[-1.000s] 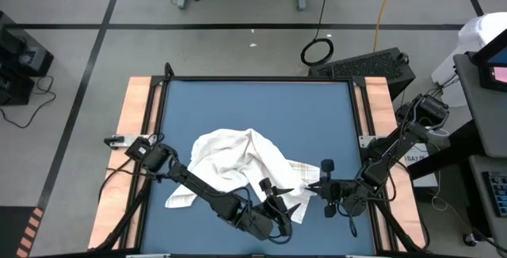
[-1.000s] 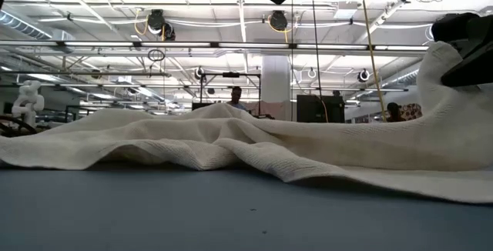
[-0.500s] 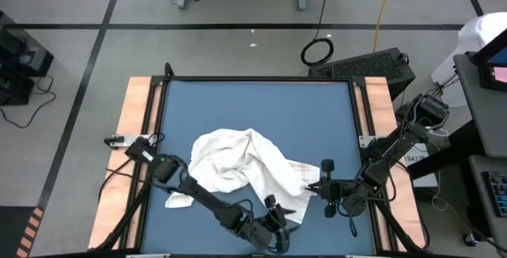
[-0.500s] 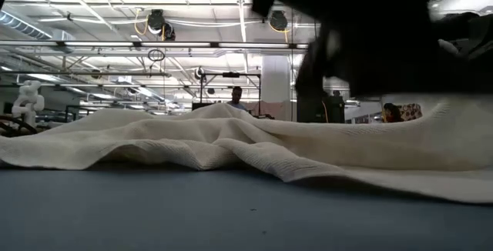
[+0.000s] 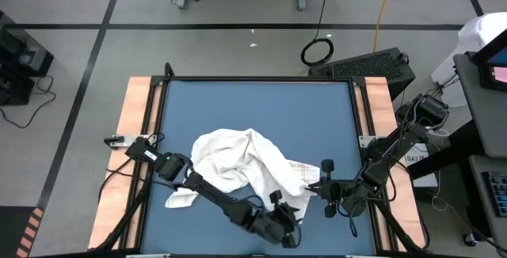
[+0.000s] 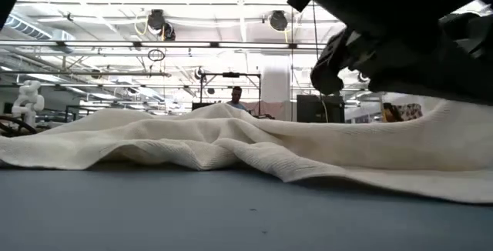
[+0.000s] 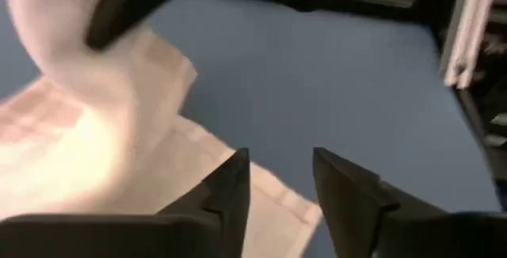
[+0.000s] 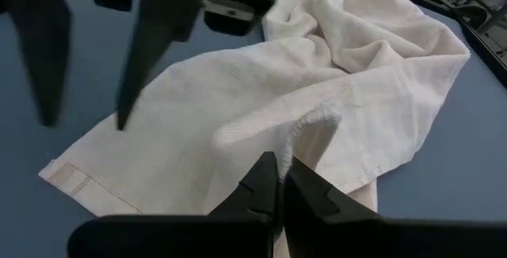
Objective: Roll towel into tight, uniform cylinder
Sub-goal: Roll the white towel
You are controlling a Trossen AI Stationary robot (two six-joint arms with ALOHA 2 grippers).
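The towel (image 5: 242, 167) lies crumpled, not rolled, on the blue mat (image 5: 257, 108), in the near half of the mat and a little left of its middle. Its bulk is heaped in loose folds, one flat corner reaches toward the near left (image 5: 181, 198), and another flat part runs right toward the near right side (image 5: 301, 171). In the low view the cloth (image 6: 231, 139) spreads across the whole width as low ridges.

The left gripper (image 5: 287, 210) hangs at the near edge of the mat, just over the towel's near right hem. In the left wrist view its two fingers (image 7: 230, 195) stand parted with a clear gap, the hem (image 7: 273, 199) and bare mat showing between them; they hold nothing.

The right gripper (image 5: 314, 185) is at the towel's right edge, near the left gripper. In the right wrist view its fingers (image 8: 261, 187) are pressed together, pinching a small raised fold of towel (image 8: 313, 123) at their tips. The left gripper's fingers show beyond (image 8: 150, 52), above the cloth.

A black cable loop (image 5: 317, 51) lies on the floor beyond the table's far edge.
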